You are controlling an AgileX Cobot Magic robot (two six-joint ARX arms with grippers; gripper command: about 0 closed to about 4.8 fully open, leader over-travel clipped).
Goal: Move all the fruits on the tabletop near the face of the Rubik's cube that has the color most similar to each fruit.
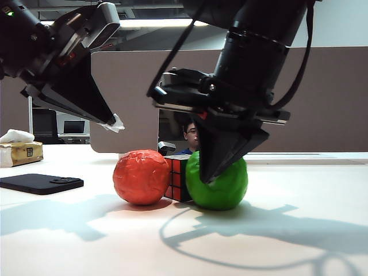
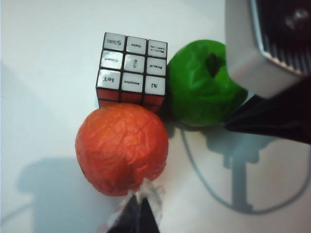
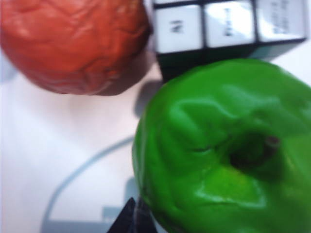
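Orange-red fruit (image 1: 141, 177) sits touching the Rubik's cube (image 1: 177, 177) at its 9 o'clock, against the red face; green apple (image 1: 218, 183) presses the 3 o'clock side, so both placements look done. Right gripper (image 1: 215, 167) hangs at the apple; its jaws are shut and do not grip it. Left gripper (image 1: 106, 118) hovers high at 10 o'clock, empty, its jaws shut. No containers on the counter (image 1: 184, 241), only a tissue box (image 1: 20, 150) and a phone (image 1: 40, 183).

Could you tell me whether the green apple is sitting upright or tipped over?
Upright: the green apple rests on the tabletop with its stem dimple facing up.
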